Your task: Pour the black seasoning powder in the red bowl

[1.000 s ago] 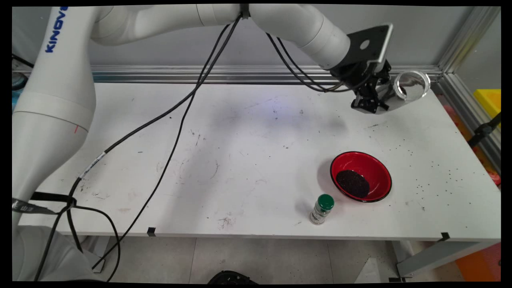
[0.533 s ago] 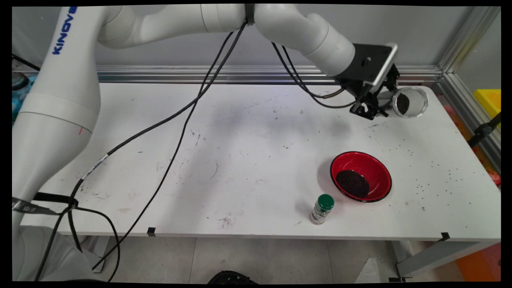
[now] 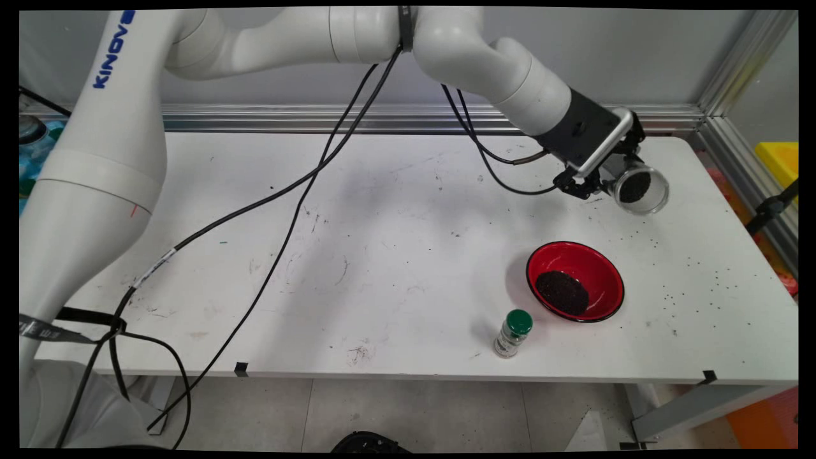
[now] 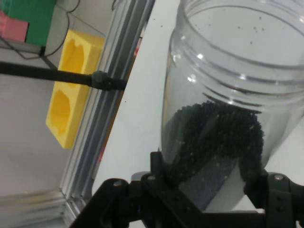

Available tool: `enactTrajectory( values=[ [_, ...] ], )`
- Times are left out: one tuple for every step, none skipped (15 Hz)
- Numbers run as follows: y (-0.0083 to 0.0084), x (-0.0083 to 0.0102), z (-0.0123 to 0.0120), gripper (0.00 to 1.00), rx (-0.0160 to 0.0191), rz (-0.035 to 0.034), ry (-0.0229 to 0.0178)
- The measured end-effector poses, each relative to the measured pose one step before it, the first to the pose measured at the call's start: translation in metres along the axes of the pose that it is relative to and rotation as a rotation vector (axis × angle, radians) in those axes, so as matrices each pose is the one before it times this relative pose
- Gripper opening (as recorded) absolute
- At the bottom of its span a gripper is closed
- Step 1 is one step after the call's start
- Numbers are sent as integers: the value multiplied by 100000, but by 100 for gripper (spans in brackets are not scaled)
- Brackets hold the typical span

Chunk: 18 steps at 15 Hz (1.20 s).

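- Pincer (image 3: 602, 182) clenched on a clear jar (image 3: 634, 188); in hand view (image 4: 209, 190) both fingers (image 4: 159, 166) press jar's (image 4: 228, 109) lower wall, one per side.
- Jar tilted, nearly on its side, open mouth facing approx 4 o'clock in main view, held above the table (image 3: 382, 255), not touching it.
- Jar part-filled w/ small black grains (image 4: 213, 142); grains lie against the lower side wall near the base. A few specks seen through the mouth in hand view lie on the table.
- Red bowl (image 3: 593, 261) stands on table at approx 7 o'clock from jar, apart from it; holds a dark pile of the same sort of grains (image 3: 562, 292).
- Small bottle w/ green cap (image 3: 513, 333), upright, just beside bowl at its 8 o'clock; touching or not: can't tell.
- Loose black specks (image 3: 688, 280) scattered on table, mostly at 3 o'clock of bowl.
- Black cables (image 3: 287, 204) hang from arm over table's left half.
- Hand view: yellow block (image 4: 73, 85) w/ hexagonal recesses lies beyond table's metal rail (image 4: 111, 114).
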Motion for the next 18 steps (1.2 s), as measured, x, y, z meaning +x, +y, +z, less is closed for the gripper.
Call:
enactTrajectory(
  values=[
    [90, 108, 101, 0, -48, 3373, -243],
    [97, 127, 113, 0, -47, 3710, -256],
    [93, 130, 112, 0, -21, 3512, -250],
    [54, 88, 76, 0, 38, 2388, -201],
    [37, 81, 60, 0, 118, 2434, -243],
    [49, 91, 71, 0, 123, 2757, -292],
    [55, 93, 69, 0, 122, 2837, -301],
    [77, 116, 85, 0, 216, 3500, -383],
    [53, 94, 69, 0, 254, 2554, -268],
    [36, 69, 50, 0, 170, 1668, -160],
    [43, 108, 69, 0, 363, 2458, -225],
    [63, 125, 95, 0, 371, 2976, -295],
    [75, 124, 104, 0, 321, 3020, -309],
    [55, 108, 90, 0, 252, 2528, -255],
    [72, 143, 120, 0, 328, 3122, -287],
    [66, 126, 118, 0, 316, 3013, -345],
    [45, 112, 116, 0, 252, 2677, -348],
    [35, 126, 141, 0, 304, 3086, -435]
  ],
)
